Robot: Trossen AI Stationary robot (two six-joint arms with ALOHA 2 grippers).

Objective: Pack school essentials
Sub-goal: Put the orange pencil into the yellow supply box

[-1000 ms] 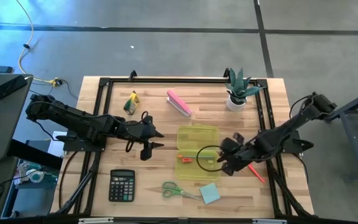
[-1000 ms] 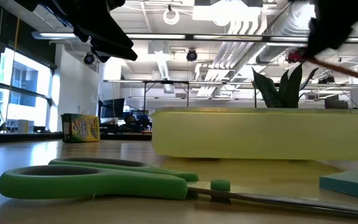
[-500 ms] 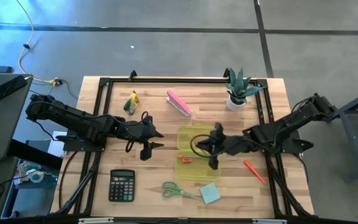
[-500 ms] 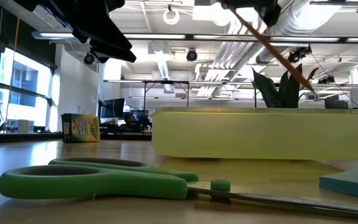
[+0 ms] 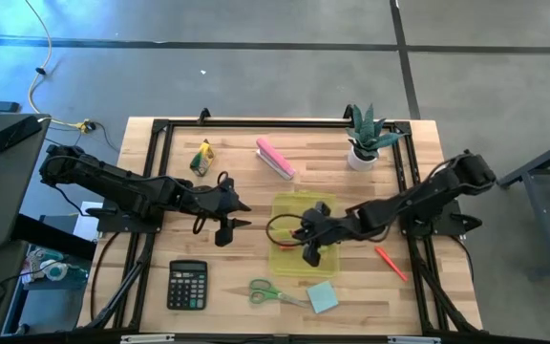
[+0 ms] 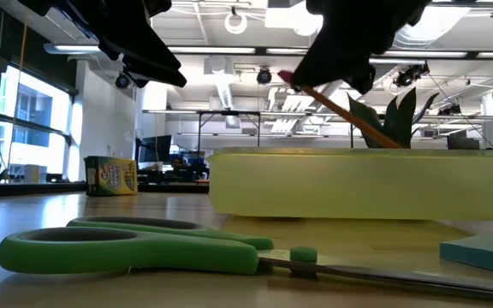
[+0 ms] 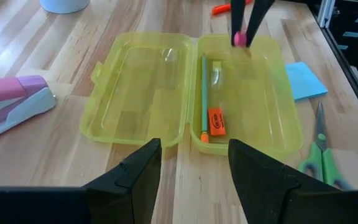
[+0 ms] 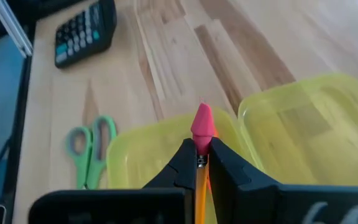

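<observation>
I find almost no legible text. The small green and yellow box (image 6: 110, 175) at the far edge of the table (image 6: 75, 214) carries printed lettering, but I cannot make out the words. The calculator (image 5: 187, 285) has keys whose markings I cannot read from above, and its keys (image 8: 84, 30) stay unreadable from the right wrist.

An open-plan lab or office workspace. In the low view, exposed ducts (image 6: 452, 34) and pipes run across an unfinished ceiling at upper right, with round lamps (image 6: 236, 21) at top centre and tall windows (image 6: 24, 128) at far left. Desks (image 6: 229, 115) stand in the background. From above, a wooden table (image 5: 256, 287) with a black frame sits on a grey concrete floor (image 5: 256, 76), a yellow cable (image 5: 34, 91) at upper left.
</observation>
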